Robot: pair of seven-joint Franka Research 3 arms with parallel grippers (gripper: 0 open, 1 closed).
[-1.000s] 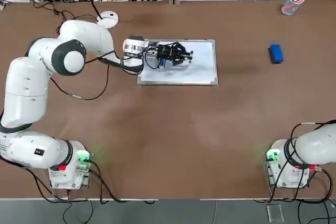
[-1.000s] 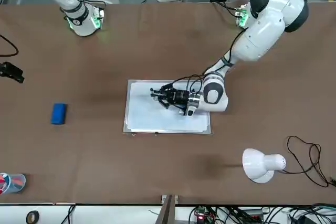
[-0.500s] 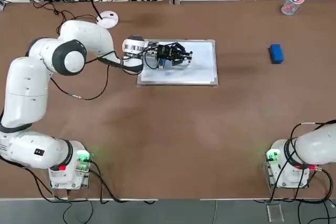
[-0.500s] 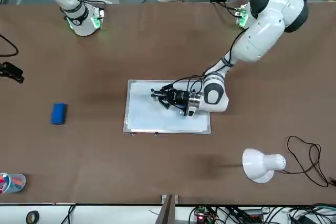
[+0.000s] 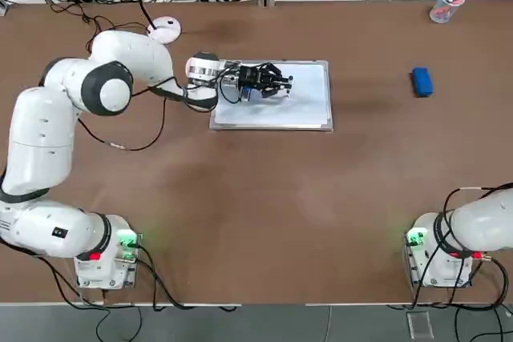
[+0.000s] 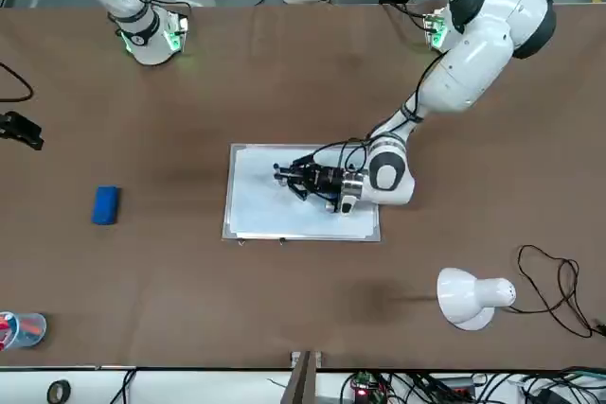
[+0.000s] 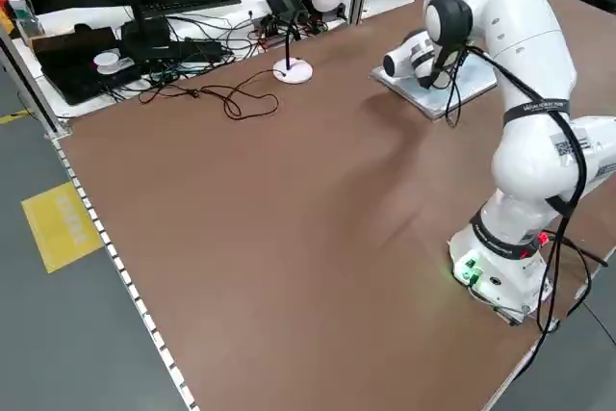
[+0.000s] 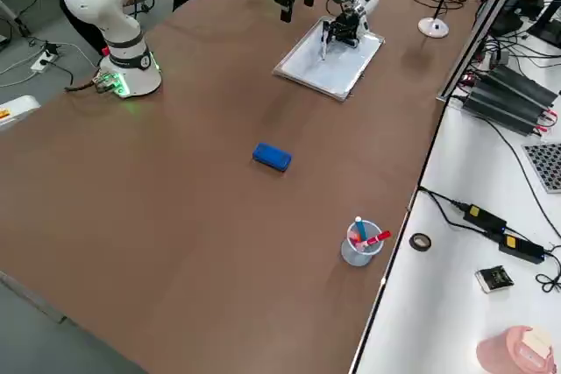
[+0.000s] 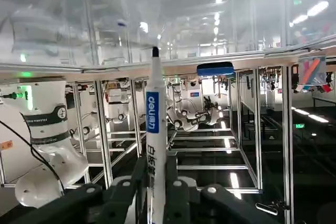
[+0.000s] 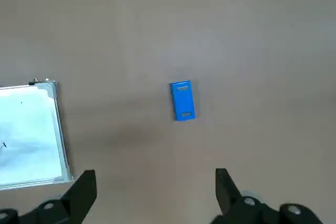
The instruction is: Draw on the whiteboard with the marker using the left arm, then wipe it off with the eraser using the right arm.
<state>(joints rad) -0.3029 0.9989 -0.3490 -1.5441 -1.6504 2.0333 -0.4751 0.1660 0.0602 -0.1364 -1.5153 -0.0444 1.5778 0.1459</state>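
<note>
- On the far half of the desk, about midway from left to right, the whiteboard lay flat, its long edges parallel to the desk's far edge.
- The left arm reached from its base at the near left corner across to the whiteboard, with its wrist level above the board's left edge.
- The left hand lay over the board's far left portion and was clenched on the marker, whose barrel stood between the fingers in the left wrist view, with the dark tip pointing away from the hand.
- The marker tip met the whiteboard's reflective surface in the left wrist view.
- The eraser rested on the desk toward the far right corner, well apart from the whiteboard.
- A clear cup holding pens stood at the far right edge, beyond the eraser.
- The right arm was parked above its base at the near right corner.
- The right hand was released, its fingers spread wide and empty, high above the desk.
</note>
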